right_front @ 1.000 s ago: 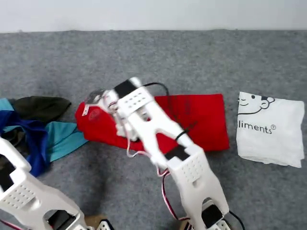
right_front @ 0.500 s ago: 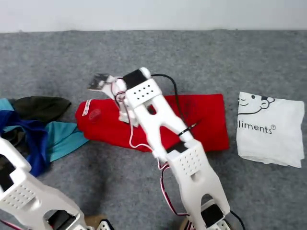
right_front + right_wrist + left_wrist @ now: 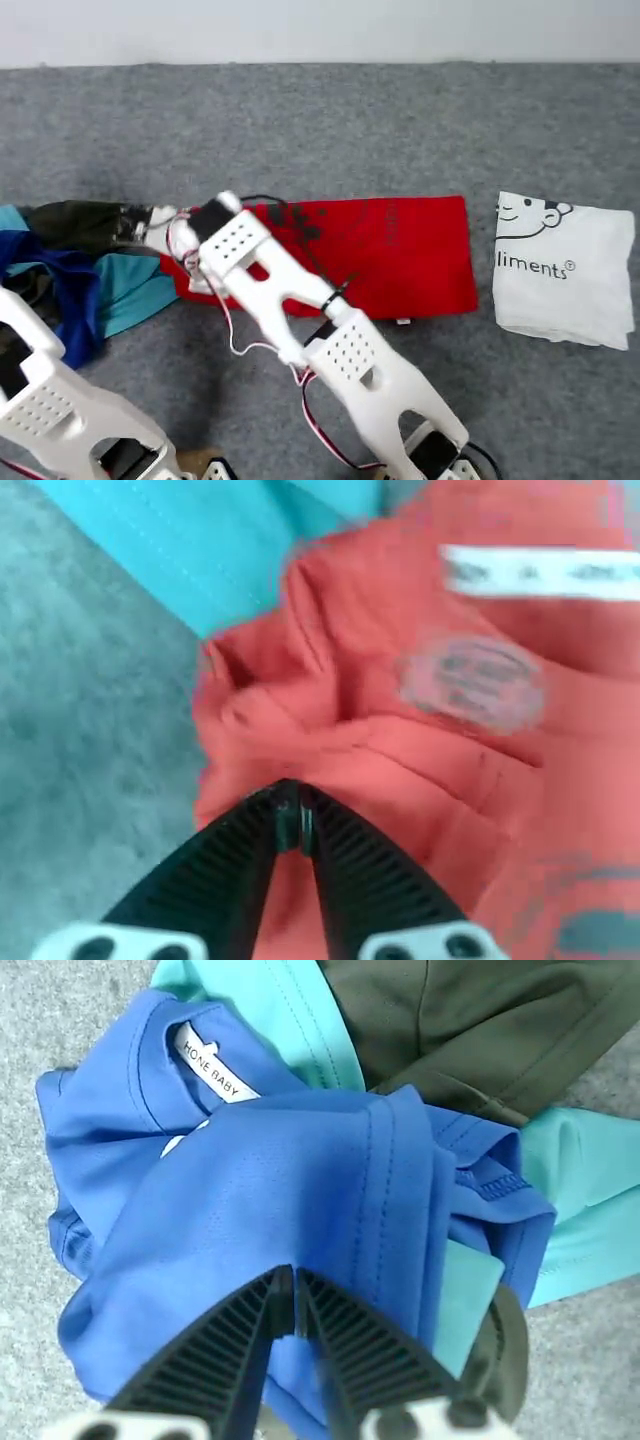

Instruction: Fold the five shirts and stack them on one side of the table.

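A red shirt (image 3: 410,250) lies flat across the middle of the grey table, and in the right wrist view its left end (image 3: 450,730) is crumpled. My right gripper (image 3: 150,222) hangs at that left end; its fingers are shut, tips (image 3: 290,815) just over the red folds. A folded white shirt (image 3: 565,270) lies at the right. At the left edge, blue (image 3: 60,280), teal (image 3: 125,290) and dark green (image 3: 85,222) shirts lie in a heap. My left gripper (image 3: 295,1278) is shut just above the blue shirt (image 3: 300,1190).
The left arm's body (image 3: 50,400) stands at the near left corner. Bare grey carpet (image 3: 330,130) stretches behind the shirts and also lies in front of the white one. Teal cloth (image 3: 200,540) lies right beside the red shirt's end.
The right arm swung left: its gripper stayed over the red shirt's left part and now sits lower and farther left by the heap. The left arm kept still.
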{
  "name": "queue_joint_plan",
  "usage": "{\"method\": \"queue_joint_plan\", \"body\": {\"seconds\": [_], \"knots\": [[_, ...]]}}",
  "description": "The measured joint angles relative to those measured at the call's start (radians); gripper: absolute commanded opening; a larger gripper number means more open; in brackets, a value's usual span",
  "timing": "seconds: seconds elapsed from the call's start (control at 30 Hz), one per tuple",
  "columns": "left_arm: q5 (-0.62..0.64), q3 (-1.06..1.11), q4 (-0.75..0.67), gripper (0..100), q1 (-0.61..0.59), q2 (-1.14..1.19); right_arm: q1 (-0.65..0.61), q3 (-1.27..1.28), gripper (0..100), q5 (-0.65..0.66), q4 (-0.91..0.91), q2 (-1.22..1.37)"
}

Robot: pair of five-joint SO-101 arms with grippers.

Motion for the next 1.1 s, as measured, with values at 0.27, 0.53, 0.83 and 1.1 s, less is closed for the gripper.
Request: {"method": "queue_joint_plan", "body": {"seconds": [0.27, 0.53, 0.83, 1.1], "knots": [[0.0, 0.0, 0.0, 2, 0.0, 0.0, -0.028, -0.002, 0.9, 0.003, 0.031, -0.017], [0.0, 0.0, 0.0, 2, 0.005, 0.0, -0.014, -0.002, 0.9, 0.003, -0.061, -0.083], [0.0, 0.0, 0.0, 2, 0.014, 0.0, -0.06, 0.0, 0.9, 0.002, -0.13, 0.008], [0.0, 0.0, 0.0, 2, 0.014, -0.031, 0.026, -0.269, 0.9, 0.002, 0.127, 0.008]]}}
